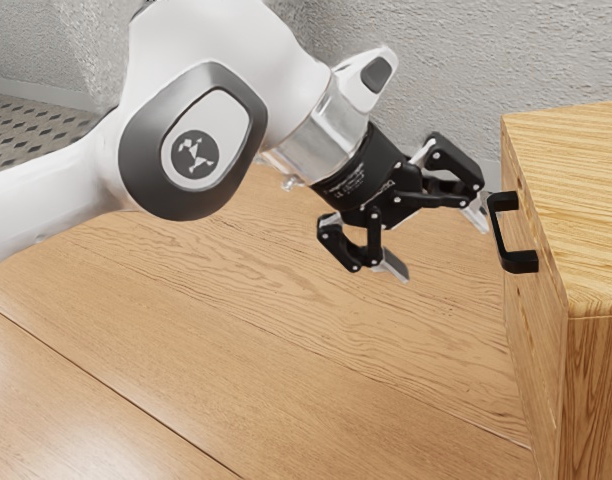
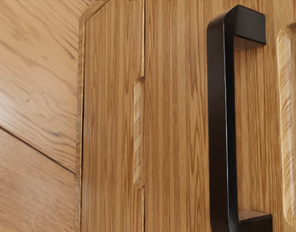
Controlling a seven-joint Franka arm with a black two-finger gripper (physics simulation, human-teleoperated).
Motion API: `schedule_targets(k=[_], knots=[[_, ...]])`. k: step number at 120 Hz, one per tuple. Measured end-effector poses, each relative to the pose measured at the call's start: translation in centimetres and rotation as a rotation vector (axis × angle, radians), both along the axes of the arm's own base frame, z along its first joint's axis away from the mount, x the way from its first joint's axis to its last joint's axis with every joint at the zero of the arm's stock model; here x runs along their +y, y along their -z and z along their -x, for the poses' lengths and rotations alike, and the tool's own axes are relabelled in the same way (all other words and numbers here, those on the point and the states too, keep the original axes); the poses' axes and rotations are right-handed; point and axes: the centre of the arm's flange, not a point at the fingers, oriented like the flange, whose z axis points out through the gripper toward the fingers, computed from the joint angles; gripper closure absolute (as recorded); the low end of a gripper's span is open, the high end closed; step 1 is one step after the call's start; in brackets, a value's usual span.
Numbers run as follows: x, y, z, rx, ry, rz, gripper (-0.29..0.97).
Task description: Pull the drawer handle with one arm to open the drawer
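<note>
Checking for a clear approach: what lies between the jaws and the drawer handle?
Nothing. In the exterior view the stretch between the open jaws and the drawer handle is bare air, above the wooden surface.

White arm (image 1: 186, 120) over wooden table (image 1: 236, 330), black jaws spread wide — seemingly just short of the drawer handle (image 1: 502, 236)

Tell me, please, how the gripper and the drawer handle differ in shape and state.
The gripper is a jointed pair of open fingers, hanging free above the table; the drawer handle is one rigid bar fixed to the cabinet front. Both are black.
</note>
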Motion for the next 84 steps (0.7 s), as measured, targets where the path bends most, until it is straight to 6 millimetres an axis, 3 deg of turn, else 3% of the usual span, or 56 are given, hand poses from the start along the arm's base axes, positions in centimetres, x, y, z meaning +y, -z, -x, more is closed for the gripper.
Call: schedule_targets(k=[84], knots=[[-0.2,2.2,-2.3,0.039,-0.013,-0.011,0.0]])
